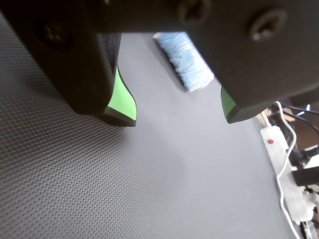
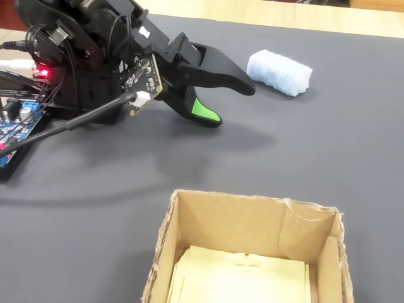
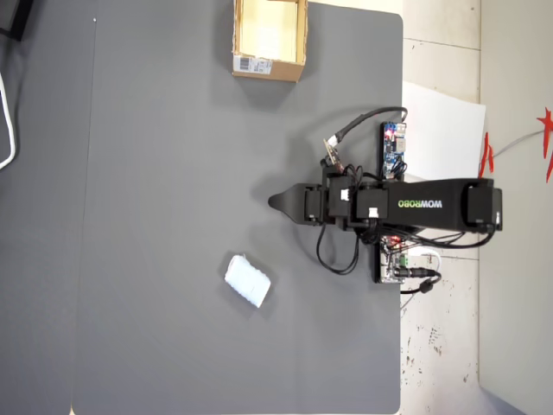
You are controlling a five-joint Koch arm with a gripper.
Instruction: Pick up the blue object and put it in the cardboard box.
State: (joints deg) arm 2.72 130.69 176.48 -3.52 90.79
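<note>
The gripper (image 1: 179,117) hangs just above the dark mat (image 1: 149,189) with its two black jaws spread apart and nothing between them; in the wrist view the green pads (image 1: 122,102) on their inner faces show clearly, one on the left jaw and one on the right. Beyond the gap, toward the top of that view, lies the blue object (image 1: 184,59), partly hidden by the right jaw and well clear of both tips. In the fixed view the arm (image 2: 88,57) sits at the left with a red light glowing on its base, the gripper (image 2: 230,101) reaches out to the right, and the blue object (image 2: 279,72) rests on the mat further right, near the jaws but not touching them. The cardboard box (image 2: 246,221) stands open at the bottom of that view (pale yellowish sheets lie on its floor). From overhead, the blue object (image 3: 248,281) lies tilted at lower left, the cardboard box (image 3: 269,65) sits at the top edge of the mat with a white label on its flap, and the gripper (image 3: 276,203) points left between them, well apart from both.
</note>
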